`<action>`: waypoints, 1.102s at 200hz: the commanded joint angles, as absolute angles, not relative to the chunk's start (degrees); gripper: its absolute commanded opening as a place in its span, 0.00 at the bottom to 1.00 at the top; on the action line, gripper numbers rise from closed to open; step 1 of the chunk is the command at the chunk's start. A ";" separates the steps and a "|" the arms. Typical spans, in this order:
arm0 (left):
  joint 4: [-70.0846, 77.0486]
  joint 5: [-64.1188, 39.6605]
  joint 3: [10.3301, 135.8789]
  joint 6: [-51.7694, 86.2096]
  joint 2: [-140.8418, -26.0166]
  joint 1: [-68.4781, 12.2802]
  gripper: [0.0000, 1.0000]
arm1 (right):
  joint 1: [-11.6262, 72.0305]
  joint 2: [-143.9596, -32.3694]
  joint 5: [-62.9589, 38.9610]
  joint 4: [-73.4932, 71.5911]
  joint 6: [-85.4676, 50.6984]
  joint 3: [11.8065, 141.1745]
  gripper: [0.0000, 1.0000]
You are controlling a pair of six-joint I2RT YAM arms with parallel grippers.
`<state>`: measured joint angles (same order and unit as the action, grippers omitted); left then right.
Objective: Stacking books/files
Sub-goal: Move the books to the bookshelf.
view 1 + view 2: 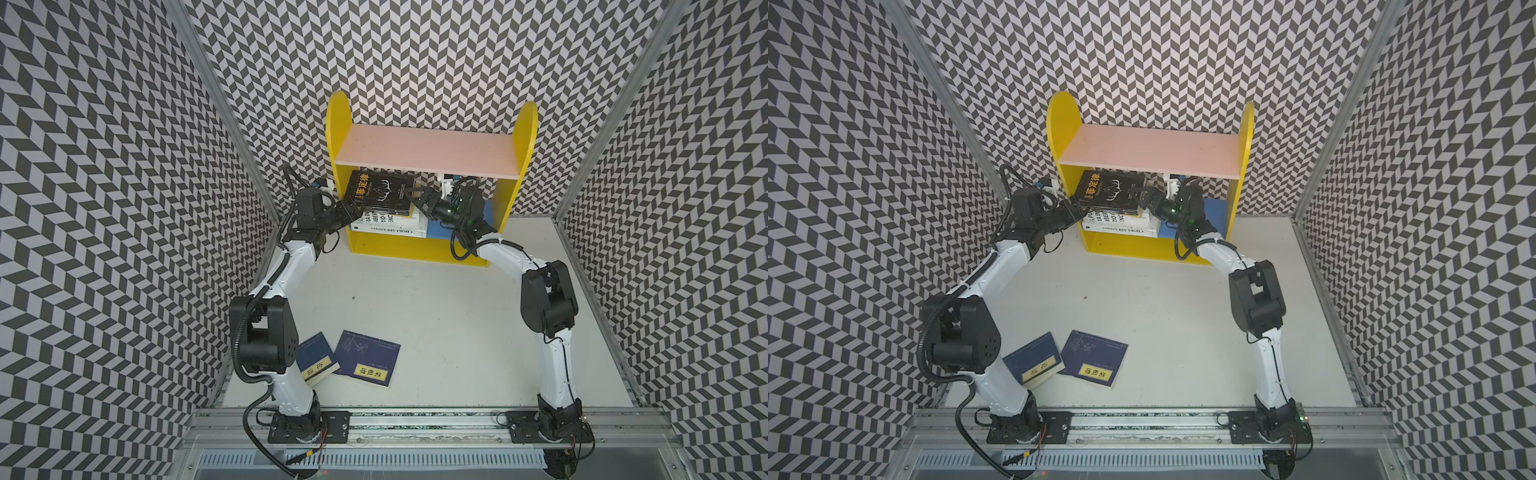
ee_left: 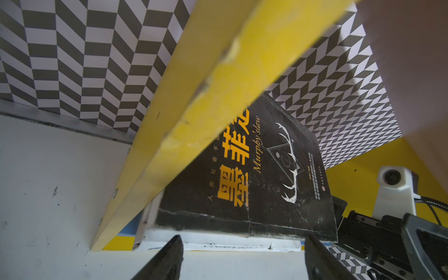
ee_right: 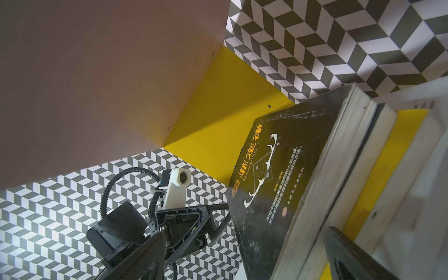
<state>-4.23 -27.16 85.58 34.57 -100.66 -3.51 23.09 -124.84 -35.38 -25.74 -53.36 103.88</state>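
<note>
Flanking the shelved black orange-titled book [image 1: 382,191], the left end effector [image 1: 358,206] and right end effector [image 1: 413,196] are seen with jaws parted; two navy yellow-labelled books [image 1: 368,357] are left lower-centre.

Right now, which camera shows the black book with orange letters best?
The left wrist view: the black book is large in its centre, title readable, though the yellow shelf hides one corner. The right wrist view shows the cover slanted, plus page edges. Both top views show it small, atop the pile.

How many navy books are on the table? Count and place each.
2. The smaller navy book lies by the left arm, partly behind it; the larger navy book beside it, nearer the table's middle. No others show.
</note>
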 commanded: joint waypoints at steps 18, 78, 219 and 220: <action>-2.36 -27.94 89.05 35.41 -102.92 -3.73 0.80 | 23.42 -121.83 -36.17 -30.31 -52.61 104.41 0.99; -1.30 -28.39 91.08 36.66 -104.99 -3.69 0.80 | 23.21 -122.08 -36.30 -29.93 -52.39 105.20 0.99; 0.75 -27.99 81.39 37.15 -98.45 -3.60 0.82 | 22.15 -117.26 -32.68 -24.80 -46.65 101.43 0.99; 0.99 -28.02 80.99 37.21 -98.22 -3.56 0.82 | 22.15 -117.08 -32.69 -24.88 -46.57 101.25 1.00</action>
<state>-2.28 -28.12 86.89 37.17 -103.90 -3.40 22.57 -123.68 -34.39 -23.03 -50.13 103.26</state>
